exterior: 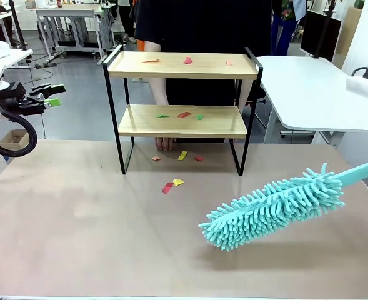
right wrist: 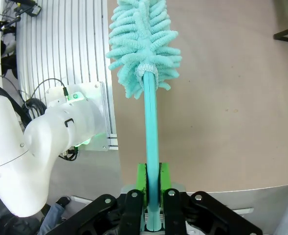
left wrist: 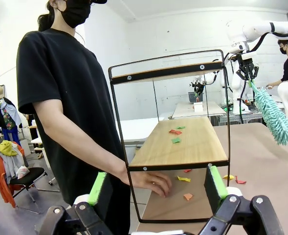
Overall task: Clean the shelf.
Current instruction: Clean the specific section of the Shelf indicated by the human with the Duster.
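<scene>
shelf (exterior: 171, 70) stands at the far side of the bench (exterior: 77, 219), paper scraps (exterior: 188, 60) on both boards. right jaws clamp the teal duster (exterior: 274, 206), front-right of the shelf; left jaws gape empty, off to its left. sweeping not started imo. next: raise the duster to board height.

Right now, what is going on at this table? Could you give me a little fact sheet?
Shelf: the shelf stands upright towards the table's far side.
Mess: paper scraps lie on both boards, and on the table under and in front of the shelf.
Right arm: the right gripper is shut on the handle of the duster. The fluffy head is low over the table, apart from the shelf.
Left arm: the left gripper is open and empty, off to the left.
Person: stands behind the shelf with a hand on the table.
</scene>
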`<state>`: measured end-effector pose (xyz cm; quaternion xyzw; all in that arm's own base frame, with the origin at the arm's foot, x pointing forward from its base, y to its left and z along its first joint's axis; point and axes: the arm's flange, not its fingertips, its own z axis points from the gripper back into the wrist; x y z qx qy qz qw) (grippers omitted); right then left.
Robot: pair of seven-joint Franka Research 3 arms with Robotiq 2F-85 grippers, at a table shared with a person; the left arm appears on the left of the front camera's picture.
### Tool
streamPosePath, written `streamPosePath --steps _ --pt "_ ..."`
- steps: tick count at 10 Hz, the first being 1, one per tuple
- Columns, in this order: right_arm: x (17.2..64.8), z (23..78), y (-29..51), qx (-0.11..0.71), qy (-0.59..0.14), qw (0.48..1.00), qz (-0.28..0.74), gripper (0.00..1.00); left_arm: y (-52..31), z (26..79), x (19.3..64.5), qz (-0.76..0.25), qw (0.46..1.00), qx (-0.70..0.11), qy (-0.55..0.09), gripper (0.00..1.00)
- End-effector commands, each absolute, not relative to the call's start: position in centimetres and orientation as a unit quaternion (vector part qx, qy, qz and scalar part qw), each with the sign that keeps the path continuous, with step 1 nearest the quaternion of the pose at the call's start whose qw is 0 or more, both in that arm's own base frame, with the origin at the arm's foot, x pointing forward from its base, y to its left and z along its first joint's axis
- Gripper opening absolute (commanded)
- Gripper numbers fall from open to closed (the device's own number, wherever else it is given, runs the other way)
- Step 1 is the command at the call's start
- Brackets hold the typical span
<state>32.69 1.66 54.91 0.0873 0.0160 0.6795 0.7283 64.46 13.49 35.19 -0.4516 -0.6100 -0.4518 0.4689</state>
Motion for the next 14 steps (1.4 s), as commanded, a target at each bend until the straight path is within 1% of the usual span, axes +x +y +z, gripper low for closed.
streamPosePath --steps 1,2,3,6,8,10,11,12,13,14 --pt "32.7 54.9 1.7 0.087 0.016 0.728 0.679 0.13 13.6 35.5 64.3 -0.453 0.466 -0.448 -0.613 1.00" --pt "32.9 54.8 3.4 0.106 -0.005 0.762 0.639 0.13 13.6 35.5 64.3 -0.453 0.466 -0.448 -0.613 1.00" --pt "33.0 54.5 5.4 0.130 -0.032 0.780 0.611 0.13 13.6 35.5 64.3 -0.453 0.466 -0.448 -0.613 1.00" --pt "31.8 53.0 11.1 0.161 -0.089 0.825 0.534 0.13 13.6 35.5 64.3 -0.453 0.466 -0.448 -0.613 1.00" --pt "30.2 51.2 15.1 0.189 -0.124 0.848 0.479 0.13 13.6 35.5 64.3 -0.453 0.466 -0.448 -0.613 1.00" --pt "27.7 49.9 18.6 0.187 -0.150 0.884 0.401 0.13 13.6 35.5 64.3 -0.453 0.466 -0.448 -0.613 1.00" --pt "26.3 49.3 20.6 0.187 -0.172 0.890 0.379 0.13 13.6 35.5 64.3 -0.453 0.466 -0.448 -0.613 1.00" --pt "25.9 48.9 21.7 0.192 -0.169 0.894 0.367 0.13 13.6 35.5 64.3 -0.453 0.466 -0.448 -0.613 1.00" --pt "25.4 49.6 21.4 0.200 -0.161 0.882 0.396 0.13 13.6 35.5 64.3 -0.453 0.466 -0.448 -0.613 1.00" --pt "27.1 50.2 20.4 0.191 -0.152 0.888 0.390 0.13 13.6 35.5 64.3 -0.453 0.466 -0.448 -0.613 1.00"
